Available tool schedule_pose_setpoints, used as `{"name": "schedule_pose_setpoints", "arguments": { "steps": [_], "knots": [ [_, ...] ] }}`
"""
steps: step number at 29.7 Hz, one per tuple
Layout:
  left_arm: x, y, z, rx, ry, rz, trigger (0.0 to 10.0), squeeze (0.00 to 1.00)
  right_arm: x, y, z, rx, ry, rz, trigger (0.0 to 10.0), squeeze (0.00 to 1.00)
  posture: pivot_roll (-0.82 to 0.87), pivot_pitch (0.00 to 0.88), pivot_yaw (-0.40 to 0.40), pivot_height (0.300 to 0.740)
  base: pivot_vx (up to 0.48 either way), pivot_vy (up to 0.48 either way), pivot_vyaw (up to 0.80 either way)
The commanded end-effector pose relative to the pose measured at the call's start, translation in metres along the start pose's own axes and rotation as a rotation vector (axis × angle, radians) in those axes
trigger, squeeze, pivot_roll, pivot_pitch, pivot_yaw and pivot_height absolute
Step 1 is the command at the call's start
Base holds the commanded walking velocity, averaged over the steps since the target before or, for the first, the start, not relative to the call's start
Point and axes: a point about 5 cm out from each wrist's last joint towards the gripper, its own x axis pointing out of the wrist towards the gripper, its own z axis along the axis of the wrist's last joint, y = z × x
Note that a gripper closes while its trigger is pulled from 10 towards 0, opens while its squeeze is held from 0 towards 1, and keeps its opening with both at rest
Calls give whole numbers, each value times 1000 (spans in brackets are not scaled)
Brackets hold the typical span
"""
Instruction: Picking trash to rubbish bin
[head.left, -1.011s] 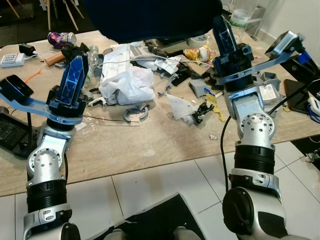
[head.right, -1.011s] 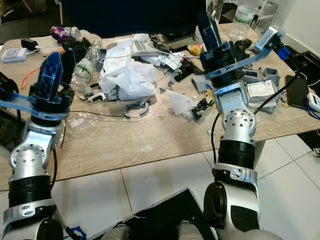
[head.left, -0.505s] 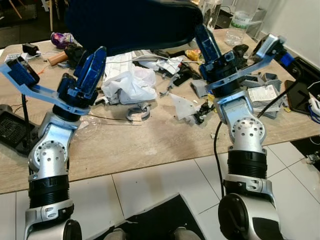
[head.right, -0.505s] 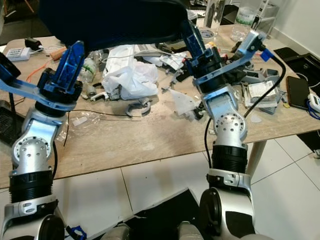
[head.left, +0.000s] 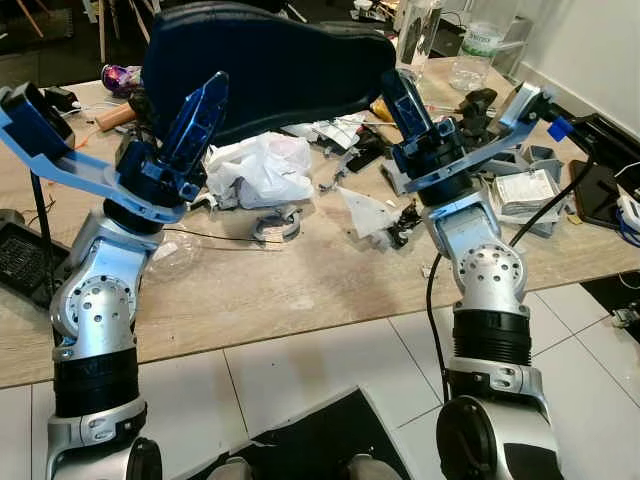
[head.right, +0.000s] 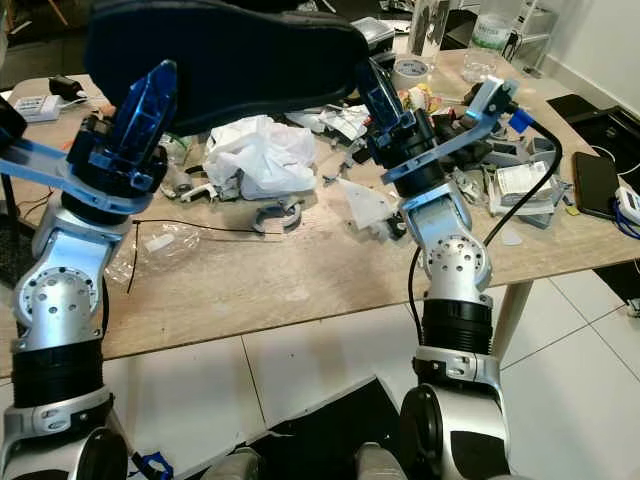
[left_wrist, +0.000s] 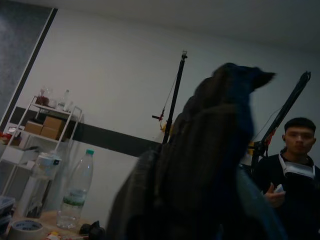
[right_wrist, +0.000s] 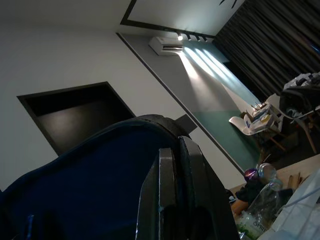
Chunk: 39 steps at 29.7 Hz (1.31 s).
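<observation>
Left gripper (head.left: 205, 105) and right gripper (head.left: 395, 90) are clamped on a dark padded piece (head.left: 280, 65), held up over the table (head.left: 260, 290).
Head views: trash like a white plastic bag (head.right: 260, 150) is seen under the padded piece. Wrist views: the padded piece is held by each gripper.

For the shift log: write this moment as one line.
left pincer: raised, gripping dark padded piece | right pincer: raised, gripping piece's other side | padded piece: held above table | white plastic bag: on table
</observation>
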Motion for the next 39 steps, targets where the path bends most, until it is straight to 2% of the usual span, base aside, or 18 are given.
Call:
{"name": "schedule_pose_setpoints", "arguments": {
  "steps": [1, 8, 14, 15, 16, 18, 19, 20, 26, 32, 33, 36, 37, 39],
  "knots": [
    [1, -6, 1, 22, 38, -39, 0, 0, 0, 5, -1, -9, 3, 14, 0, 0, -20, 126, 6, 740, 0, 0, 0],
    [0, -7, -5, 43, 95, -51, 0, 0, 1, 4, -1, -14, 4, 5, 0, 0, -20, 127, 6, 740, 0, 0, 0],
    [0, -7, -6, 46, 100, -44, 0, 0, 0, 2, -1, -30, 2, -15, 0, 0, -20, 127, 6, 740, 0, 0, 0],
    [0, -6, -6, 48, 105, -42, 0, 0, 0, -1, -2, -49, 4, -35, 1922, 0, -15, 126, 3, 740, 0, 0, 0],
    [0, -6, -7, 47, 109, -39, 0, 0, -1, -5, -2, -79, 7, -72, 10000, 0, -15, 126, 3, 740, 0, 0, 0],
    [-1, -6, -8, 46, 113, -37, 0, 0, -2, -8, -2, -98, 9, -94, 10000, 0, -15, 126, 3, 740, 0, 0, 0],
    [-1, -6, -9, 47, 120, -33, 0, 0, -2, -10, -2, -117, 9, -109, 10000, 345, -15, 126, 3, 740, 0, 0, 0],
    [-2, -6, -11, 49, 129, -27, 0, 0, -3, -11, -1, -127, 9, -113, 10000, 1000, -15, 126, 3, 740, 0, 0, 0],
    [-7, -1, -12, 48, 130, 13, 0, 0, -6, -14, 5, -144, -11, -130, 10000, 1000, -15, 126, 3, 740, 0, 0, 0],
    [-20, 10, -2, 14, 61, 83, 0, 0, -11, -11, 10, -141, -6, -90, 10000, 1000, -14, 131, 9, 740, 0, 0, 0],
    [-23, 11, 0, 12, 53, 93, 0, 0, -12, -9, 9, -135, 12, -63, 10000, 1000, -14, 131, 9, 740, 0, 0, 0],
    [-35, 17, 10, 28, 45, 136, 0, 0, -24, 11, 0, -146, 141, 132, 10000, 1000, -15, 134, 7, 740, 0, 0, 0],
    [-38, 19, 14, 22, 29, 147, 0, 0, -28, 17, 0, -122, 163, 189, 10000, 0, -13, 138, 7, 740, 0, 0, 0],
    [-44, 22, 19, 13, 2, 170, 0, 0, -37, 30, -2, -89, 217, 297, 10000, 0, -16, 140, 8, 740, 0, 0, 0]
  ]
}}
